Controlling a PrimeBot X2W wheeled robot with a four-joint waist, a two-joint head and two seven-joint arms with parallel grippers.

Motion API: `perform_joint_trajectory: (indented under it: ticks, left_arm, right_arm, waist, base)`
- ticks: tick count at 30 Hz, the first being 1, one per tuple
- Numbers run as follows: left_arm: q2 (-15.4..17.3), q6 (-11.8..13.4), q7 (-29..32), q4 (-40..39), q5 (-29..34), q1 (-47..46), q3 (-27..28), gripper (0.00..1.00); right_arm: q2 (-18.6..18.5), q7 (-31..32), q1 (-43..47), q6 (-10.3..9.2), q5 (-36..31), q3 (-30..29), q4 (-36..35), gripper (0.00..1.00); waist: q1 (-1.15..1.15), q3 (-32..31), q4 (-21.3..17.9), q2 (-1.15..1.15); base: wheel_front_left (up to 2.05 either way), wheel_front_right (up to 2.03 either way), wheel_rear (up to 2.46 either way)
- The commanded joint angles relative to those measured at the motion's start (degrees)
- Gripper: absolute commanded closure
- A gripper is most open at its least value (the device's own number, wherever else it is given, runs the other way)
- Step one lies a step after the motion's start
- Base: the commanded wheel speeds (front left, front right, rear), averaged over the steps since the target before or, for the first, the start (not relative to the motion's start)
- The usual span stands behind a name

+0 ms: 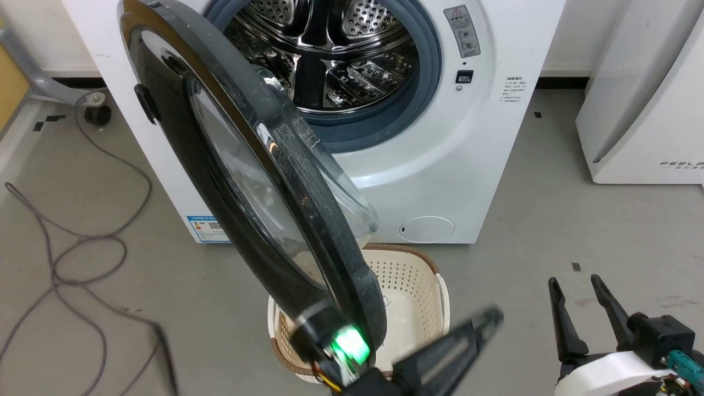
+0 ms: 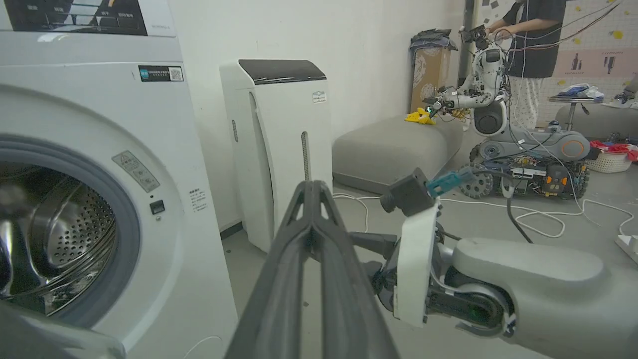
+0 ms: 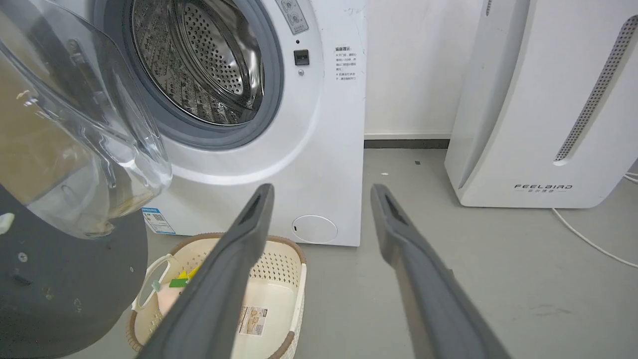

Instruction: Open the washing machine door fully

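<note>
The grey floor (image 1: 550,231) carries the white washing machine (image 1: 467,143) by the back wall, with a cream perforated basket (image 1: 410,280) standing just in front of its base and a white appliance (image 1: 638,121) standing near on its right. Left of the machine a grey cable (image 1: 54,269) loops loosely over the floor near a black caster (image 1: 97,114). The left wrist view shows a low grey cushion (image 2: 394,144), white cables (image 2: 543,230) and another wheeled robot (image 2: 528,149) on the floor farther off.

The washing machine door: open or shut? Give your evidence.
Open. The washing machine door stands swung out from the washing machine, and the steel drum is exposed.
</note>
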Motion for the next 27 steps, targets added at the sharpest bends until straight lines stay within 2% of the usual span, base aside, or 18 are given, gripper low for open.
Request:
perform_joint_trajectory:
  ticks: [1,6,15,27]
  left_arm:
    - [1.14,-0.4,1.0,1.74,-1.05,0.93,-1.54,1.0]
    - [1.69,-0.27,2.31,8.5,-3.04,1.06,-3.17,1.0]
    - [-1.57,5.91,-1.69,20.14,-1.74,-2.96,1.53,1.0]
    - [-2.46,9.56,-3.98,25.84,-3.16,-2.47,3.46,1.0]
  right_arm:
    - [0.24,-0.21,0.33,0.05,0.47,0.0,0.2,0.0]
    - [0.24,-0.3,-0.23,0.05,0.4,0.21,0.51,0.0]
    - [0.24,-0.63,-0.56,0.05,0.81,0.5,2.1,0.0]
    - [0.24,-0.7,-0.44,0.05,1.49,1.19,3.15,0.0]
  waist:
    - [0.0,0.22,0.03,0.0]
    - [0.0,0.83,0.02,0.0]
    - [0.0,0.99,-0.17,0.0]
    - [0.0,0.73,-0.24,0.0]
  base:
    - [0.0,0.0,0.0]
    - [0.0,0.0,0.0]
    - [0.0,0.0,0.0]
    - [0.0,0.0,0.0]
